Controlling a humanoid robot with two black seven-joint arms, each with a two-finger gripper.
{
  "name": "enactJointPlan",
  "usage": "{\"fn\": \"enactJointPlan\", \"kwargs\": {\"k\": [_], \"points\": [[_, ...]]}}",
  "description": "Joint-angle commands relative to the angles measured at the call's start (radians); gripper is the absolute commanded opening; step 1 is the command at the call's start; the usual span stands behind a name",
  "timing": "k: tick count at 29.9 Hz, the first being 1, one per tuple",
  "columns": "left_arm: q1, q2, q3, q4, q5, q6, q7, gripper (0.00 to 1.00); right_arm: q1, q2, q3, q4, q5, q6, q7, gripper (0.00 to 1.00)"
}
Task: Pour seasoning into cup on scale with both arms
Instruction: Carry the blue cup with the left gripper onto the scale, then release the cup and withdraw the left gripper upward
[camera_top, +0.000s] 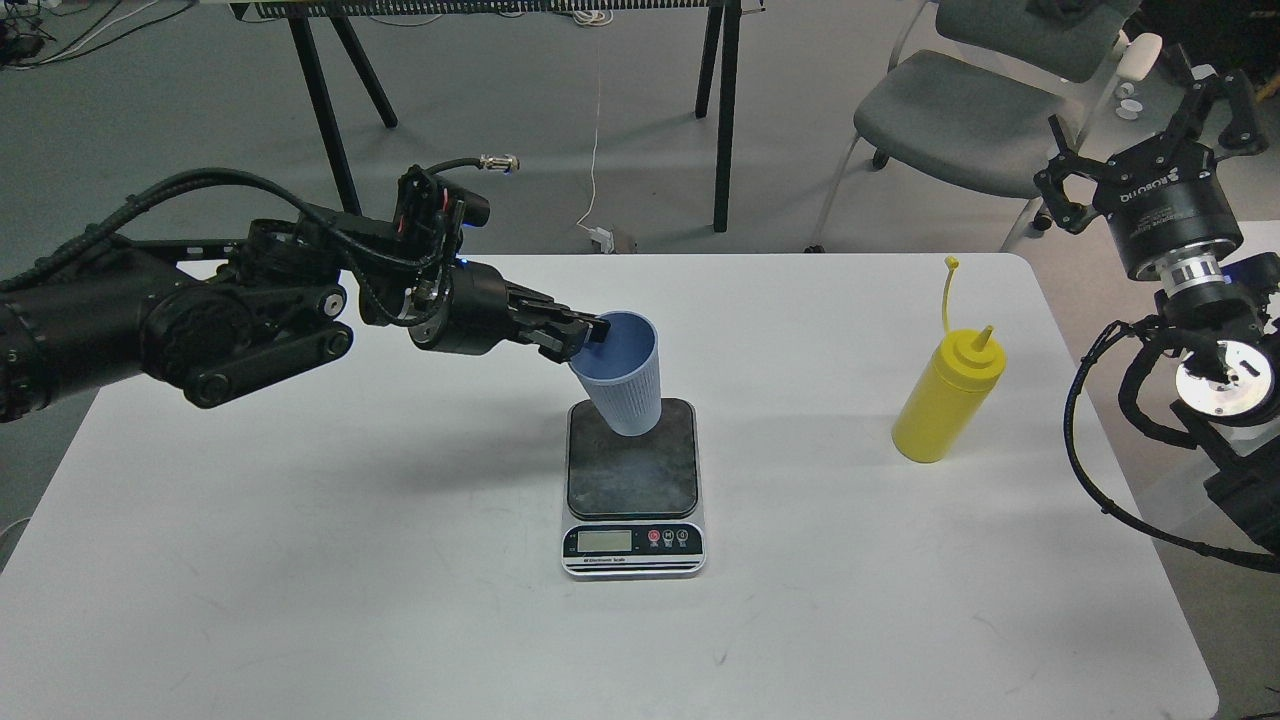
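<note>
Left gripper (590, 335): pinching cup (622, 385) rim, cup tilted above scale (632, 487).
Right gripper (1145, 120): fingers spread, off table (300, 560).
Seasoning (945, 395): upright, right side.

Cup (622, 385): light blue matt plastic, fine vertical ribs outside, smooth inside. Seasoning bottle (940, 400): yellow plastic, smooth, slight sheen; scale (632, 470): dark, dull, scuffed platform over a silvery glossy front. Counter (300, 560): white, smooth, matt, faintly marked; left end effector (585, 335) black, matt; right end effector (1150, 140) black with a polished metal ring below.
</note>
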Motion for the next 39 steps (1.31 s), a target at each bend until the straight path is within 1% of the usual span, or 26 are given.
{"fn": "enactJointPlan", "kwargs": {"k": [1,8,16,22,29,39], "points": [[0.023,-0.029,0.000,0.017,0.000,0.002,0.000,0.00,-0.002,0.000,0.000,0.001,0.000,0.000,0.000,0.99],[0.067,-0.036,-0.006,0.037,-0.002,0.006,0.000,0.01,-0.003,0.000,0.000,0.001,0.000,0.000,0.000,0.99],[0.115,-0.033,-0.012,0.045,-0.005,0.034,0.000,0.01,-0.003,-0.002,-0.001,0.001,0.000,0.000,0.000,0.99],[0.118,-0.032,-0.013,0.037,-0.006,0.041,0.000,0.03,-0.003,0.000,-0.003,0.001,0.000,0.000,0.000,0.99],[0.118,-0.029,-0.041,0.033,-0.011,0.041,0.000,0.13,-0.003,0.000,-0.006,0.001,0.000,0.000,0.000,0.99],[0.118,-0.024,-0.044,0.031,-0.011,0.041,0.000,0.18,-0.003,0.000,-0.003,0.002,0.000,0.000,0.000,0.99]]}}
